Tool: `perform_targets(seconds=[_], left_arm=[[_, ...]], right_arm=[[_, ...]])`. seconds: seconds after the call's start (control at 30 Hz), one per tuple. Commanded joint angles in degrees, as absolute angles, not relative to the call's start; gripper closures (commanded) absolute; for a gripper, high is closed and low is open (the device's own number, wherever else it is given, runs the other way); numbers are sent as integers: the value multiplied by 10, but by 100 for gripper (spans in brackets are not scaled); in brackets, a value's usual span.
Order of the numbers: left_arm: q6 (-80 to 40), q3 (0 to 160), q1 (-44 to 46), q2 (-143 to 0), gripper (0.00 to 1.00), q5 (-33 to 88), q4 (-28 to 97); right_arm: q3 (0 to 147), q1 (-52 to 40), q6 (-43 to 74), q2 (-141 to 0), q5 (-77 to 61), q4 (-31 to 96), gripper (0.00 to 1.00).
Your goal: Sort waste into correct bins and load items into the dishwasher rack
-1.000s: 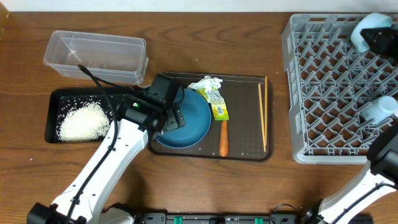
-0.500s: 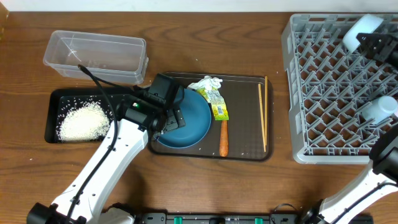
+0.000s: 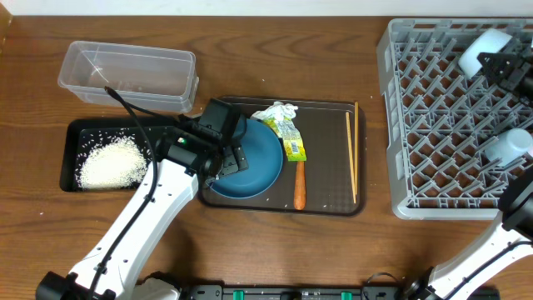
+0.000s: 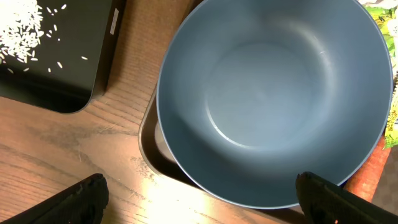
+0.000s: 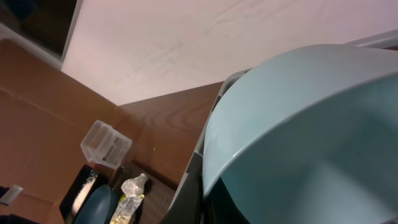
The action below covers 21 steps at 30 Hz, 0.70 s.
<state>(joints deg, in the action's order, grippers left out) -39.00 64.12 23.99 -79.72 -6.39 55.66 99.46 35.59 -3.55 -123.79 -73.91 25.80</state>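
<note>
- My right gripper point(image 3: 502, 65) was closed on the light-blue bowl point(image 3: 484, 47) and held it tipped on its side over the far corner of the dishwasher rack point(image 3: 433, 125). I judged that the tilt was meant to let it slot upright between the pegs.
- The right part of the right wrist view was filled by the pale bowl point(image 5: 298, 124). I could see the fingertips there, at the bowl's rim.
- The white cup point(image 3: 510, 148) lay in the rack near its right wall, well apart from the bowl.
- My left gripper point(image 3: 231, 155) hovered over the dark-blue dish point(image 4: 273, 99) with its fingers point(image 4: 74, 198) spread wide, one on either side of the near rim and holding nothing. It looked ready to take the dish next.
- The dish sat at the left end of the brown serving tray point(image 3: 329, 167).
- The tissue point(image 3: 276, 112), wrapper point(image 3: 292, 140), carrot point(image 3: 300, 187) and chopsticks point(image 3: 352, 154) lay on the tray, unsorted.
- The rice point(image 3: 112, 162) was heaped in the black tray point(image 3: 70, 127), while the clear tub point(image 3: 129, 75) held none of the waste.
</note>
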Motion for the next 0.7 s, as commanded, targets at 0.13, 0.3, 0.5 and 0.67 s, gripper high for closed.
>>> perform_targets(seconds=[0.13,0.3,0.5,0.67], left_arm=[[-391,649,237,-797,1,-69,559],[-391,649,237,-797,1,-69,559],[-391,649,237,-797,1,-69,559],[-391,649,237,-797,1,-69,559]], right_arm=[[995,360,-37,-1273,-749,244,99],[995,360,-30,-1298,-766,229,99],[996,364,42,-1308,-766,199,99],[1000,373,81,-1299,-760,192,98]])
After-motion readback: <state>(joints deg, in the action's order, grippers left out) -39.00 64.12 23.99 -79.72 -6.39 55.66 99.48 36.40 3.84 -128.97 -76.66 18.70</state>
